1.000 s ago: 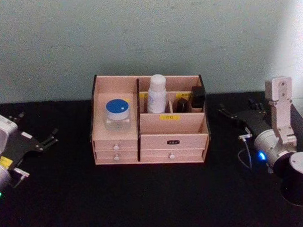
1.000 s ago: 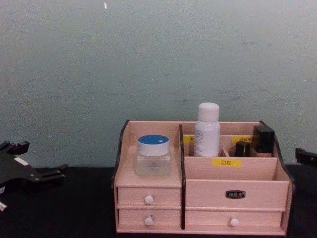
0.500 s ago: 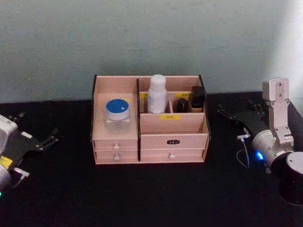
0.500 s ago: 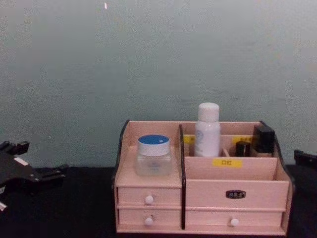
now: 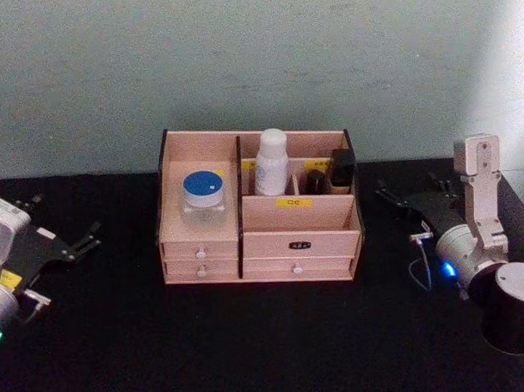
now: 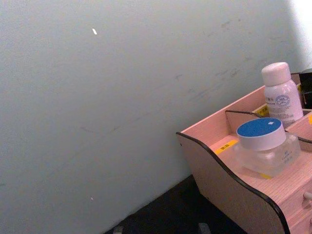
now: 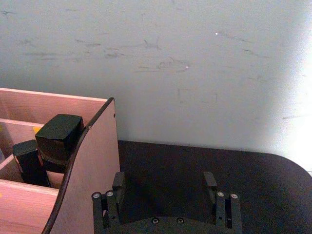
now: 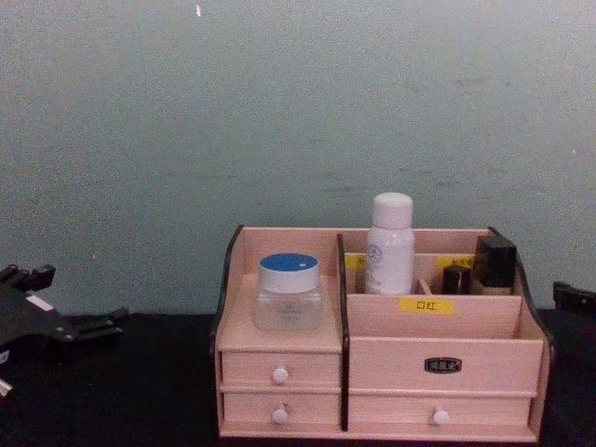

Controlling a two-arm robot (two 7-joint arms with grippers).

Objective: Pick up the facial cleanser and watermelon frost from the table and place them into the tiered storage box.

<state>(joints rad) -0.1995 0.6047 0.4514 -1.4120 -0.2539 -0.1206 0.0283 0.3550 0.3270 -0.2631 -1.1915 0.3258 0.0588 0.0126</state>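
The tiered storage box (image 5: 300, 216) stands at the table's middle, against the wall. A clear jar with a blue lid (image 5: 202, 196) rests on its left shelf. A white bottle (image 5: 272, 164) stands upright in a back compartment. These look like the facial cleanser and watermelon frost, but I cannot tell which is which. My left gripper (image 5: 59, 221) sits open at the far left, well clear of the box. My right gripper (image 7: 164, 183) is open and empty just right of the box's side wall (image 7: 92, 161).
Small dark cosmetic containers (image 7: 56, 139) occupy the box's back right compartments. Two rows of white-knobbed drawers (image 8: 279, 374) face me. The black table (image 5: 257, 342) lies bare in front of the box. A pale wall (image 8: 298, 112) rises directly behind it.
The right arm has shifted very slightly. The box, the jar, the bottle and the left gripper stay where they were.
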